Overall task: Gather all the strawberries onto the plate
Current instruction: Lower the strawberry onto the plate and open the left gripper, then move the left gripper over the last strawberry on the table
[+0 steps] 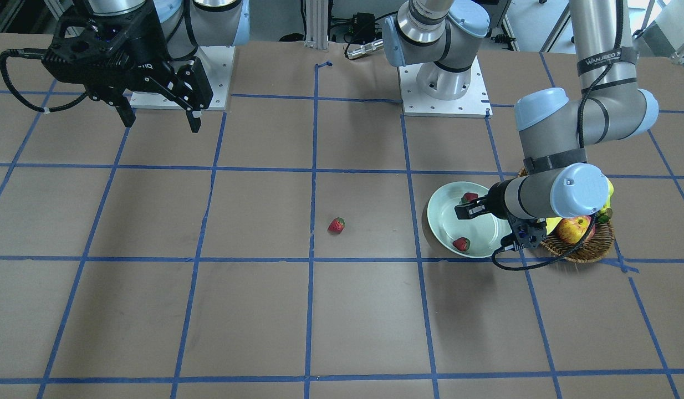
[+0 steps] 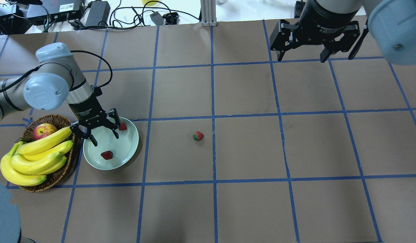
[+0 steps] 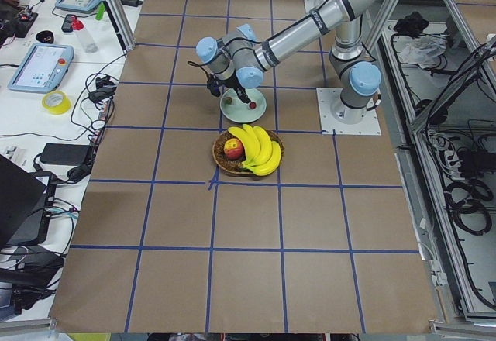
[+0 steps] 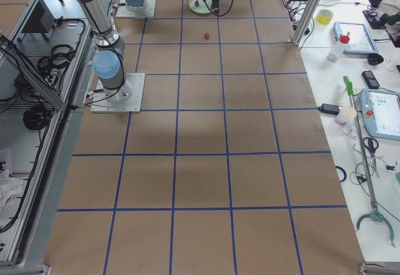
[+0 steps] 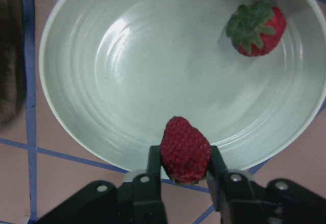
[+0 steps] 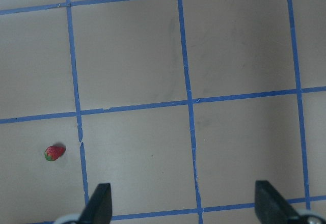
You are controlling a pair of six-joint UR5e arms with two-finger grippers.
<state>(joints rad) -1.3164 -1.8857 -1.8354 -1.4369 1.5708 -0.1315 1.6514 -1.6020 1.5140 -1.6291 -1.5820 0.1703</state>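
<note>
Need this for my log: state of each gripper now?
Left gripper: opening to release a strawberry over the plate.
Right gripper: open, holding nothing.

A brown table [image 2: 245, 91] gridded with blue tape [image 2: 213, 117], flanked by white benches [image 4: 328, 84] strewn with cables [image 2: 120, 10].

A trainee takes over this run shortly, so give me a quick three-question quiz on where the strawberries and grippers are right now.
1. Multiple choice: how many strawberries lie on the bare table, outside the plate? A none, B one, C three.
2. True or false: the right gripper holds a strawberry.
3. Short answer: in the left wrist view, what sits between the fingers of the left gripper?
Key: 1 B, the lone strawberry. 2 False; it is open and empty. 3 The strawberry being released, over the plate's rim; a third strawberry lies in the plate.
</note>
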